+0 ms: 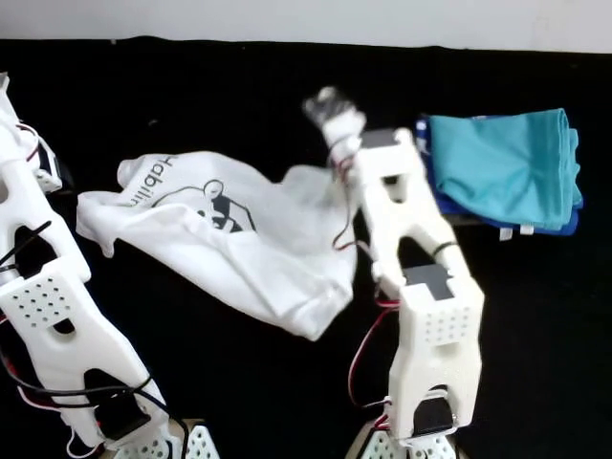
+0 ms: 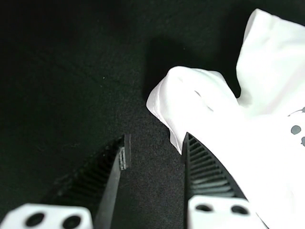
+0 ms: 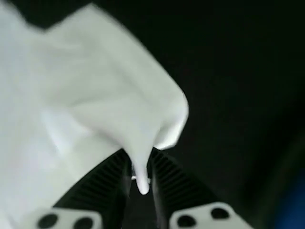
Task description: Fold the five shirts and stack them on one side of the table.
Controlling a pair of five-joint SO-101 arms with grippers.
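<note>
Right claw [image 3: 140, 161] on white shirt [image 3: 95, 95] near stack [image 1: 507, 167]

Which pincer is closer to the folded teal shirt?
Right. The right pincer, shut on the white shirt, is near the teal shirt; left pincer is open at the white shirt's far edge.

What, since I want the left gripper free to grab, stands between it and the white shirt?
Nothing visible does. The open left gripper sits right at the edge of the white shirt, with just bare black table showing between its fingers.
</note>
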